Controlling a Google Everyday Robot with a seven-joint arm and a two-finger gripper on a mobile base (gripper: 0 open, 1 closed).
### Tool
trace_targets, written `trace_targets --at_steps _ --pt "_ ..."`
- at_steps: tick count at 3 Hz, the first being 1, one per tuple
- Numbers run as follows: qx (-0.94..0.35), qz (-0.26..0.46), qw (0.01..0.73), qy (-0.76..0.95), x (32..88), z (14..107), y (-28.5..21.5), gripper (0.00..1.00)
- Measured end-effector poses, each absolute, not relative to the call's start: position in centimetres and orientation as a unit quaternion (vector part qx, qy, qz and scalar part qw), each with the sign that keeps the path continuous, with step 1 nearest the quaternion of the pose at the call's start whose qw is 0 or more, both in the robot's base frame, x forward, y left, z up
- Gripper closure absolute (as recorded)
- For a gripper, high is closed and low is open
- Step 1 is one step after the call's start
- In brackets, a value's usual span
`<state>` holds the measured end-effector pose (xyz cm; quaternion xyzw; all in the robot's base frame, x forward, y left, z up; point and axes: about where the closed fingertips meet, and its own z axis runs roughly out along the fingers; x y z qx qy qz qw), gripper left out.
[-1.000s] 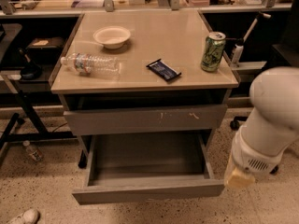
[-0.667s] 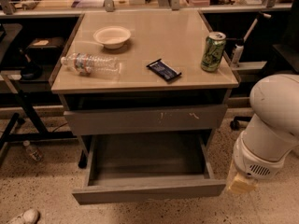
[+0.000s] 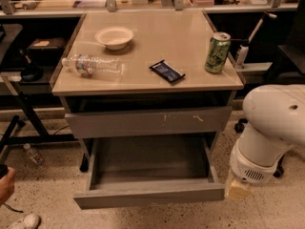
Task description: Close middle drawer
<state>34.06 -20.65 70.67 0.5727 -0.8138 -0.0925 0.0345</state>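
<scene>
The middle drawer (image 3: 148, 195) is a wide, shallow grey drawer with a plain flat front and a faint pale scuff at its lower edge. It stands pulled far out and its inside is empty. Above it is a taller grey front with pale scratch marks (image 3: 147, 122), nearly flush with the cabinet. My white arm (image 3: 271, 128) hangs at the right of the cabinet, and its lower end (image 3: 237, 189) is next to the open drawer's right front corner. My gripper is in view.
On the cabinet top (image 3: 190, 78) lie a clear water bottle (image 3: 93, 65), a white bowl (image 3: 114, 36), a dark snack packet (image 3: 167, 71) and a green can (image 3: 217, 52). A person's hand (image 3: 5, 185) and shoe (image 3: 21, 221) are at the lower left. A small bottle (image 3: 33, 154) lies on the floor.
My arm has sunk slightly at the right of the cabinet. The middle drawer is pulled out as far as before.
</scene>
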Motion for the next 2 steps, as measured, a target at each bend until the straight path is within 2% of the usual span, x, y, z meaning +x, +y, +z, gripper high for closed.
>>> trace_targets --at_steps 1,2 --pt "0.555 -0.113 0.074 -0.821 35.90 63.28 -19.80 1.00" --pt "0.555 -0.113 0.074 -0.821 35.90 63.26 -19.80 1.00"
